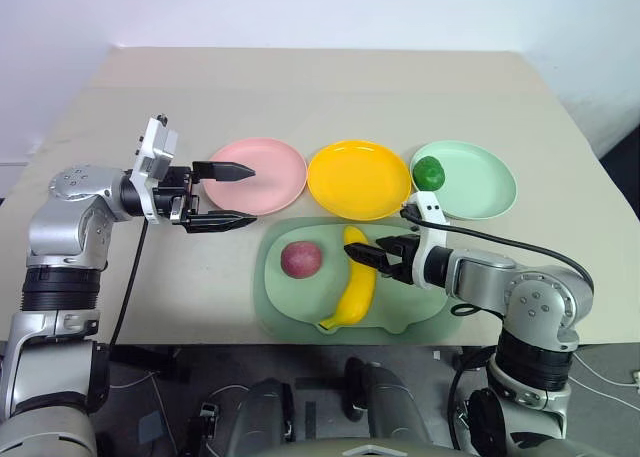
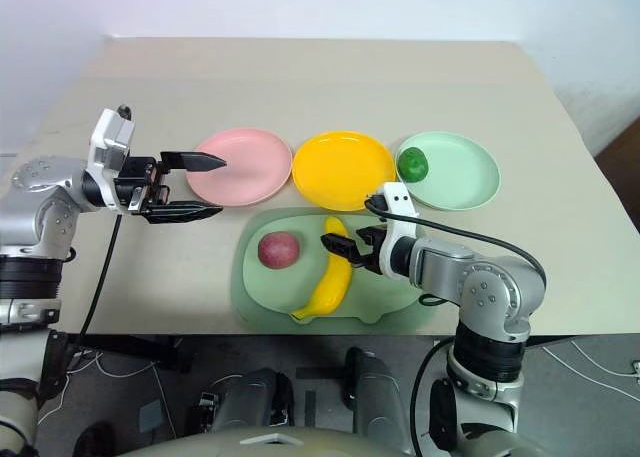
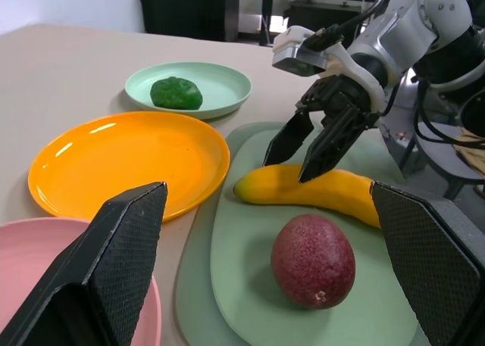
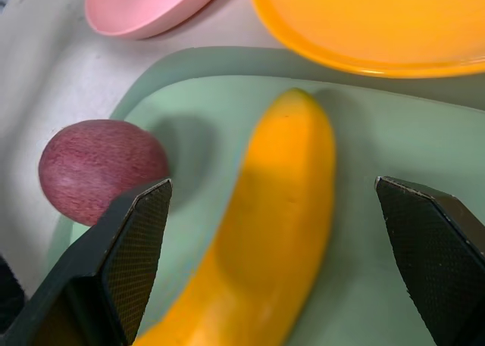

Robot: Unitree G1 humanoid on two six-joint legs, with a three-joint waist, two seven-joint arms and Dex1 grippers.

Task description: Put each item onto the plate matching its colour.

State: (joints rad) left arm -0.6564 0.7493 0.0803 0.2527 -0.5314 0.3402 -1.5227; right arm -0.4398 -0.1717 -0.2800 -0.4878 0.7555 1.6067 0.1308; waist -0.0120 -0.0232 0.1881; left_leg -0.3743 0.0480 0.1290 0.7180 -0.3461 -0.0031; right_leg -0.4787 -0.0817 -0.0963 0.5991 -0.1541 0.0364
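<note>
Beige tabletop (image 1: 330, 97) carries three plates in a row with a dull-green tray (image 1: 275, 307) in front. Left gripper (image 1: 232, 195) hangs with fingers wide apart, the pink plate (image 1: 275, 182) partly beneath their tips. The red fruit (image 1: 301, 259) lies on the tray, well short of that plate. Right gripper (image 3: 307, 149) straddles the banana (image 1: 352, 289) near its upper end, fingers apart and not yet clamped. The yellow plate (image 1: 358, 179) lies just beyond. The green fruit (image 1: 428, 172) already sits on the green plate (image 1: 480, 182).

Risks: gripped so near one end, the long banana could pivot, slip, or nudge the red fruit. Whether the fingertips touch the banana is hard to tell.
</note>
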